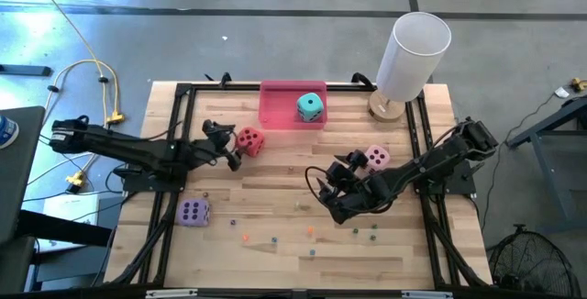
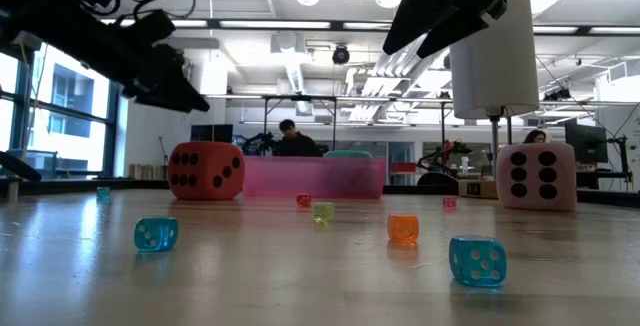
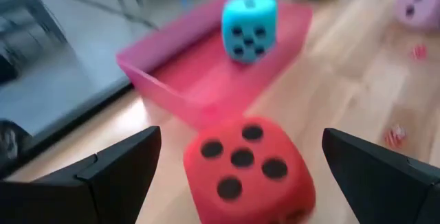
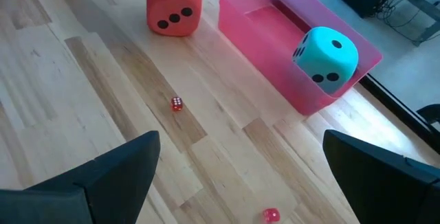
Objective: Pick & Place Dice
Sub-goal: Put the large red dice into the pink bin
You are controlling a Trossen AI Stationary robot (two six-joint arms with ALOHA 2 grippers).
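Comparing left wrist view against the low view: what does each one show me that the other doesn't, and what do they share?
Only the left wrist view: the open left gripper with the red die between its fingers, apparently not touched.

Only the low view: the white cylinder, and small blue, orange and yellow-green dice up front.

Both: red die, pink tray, teal die, and the pink die.
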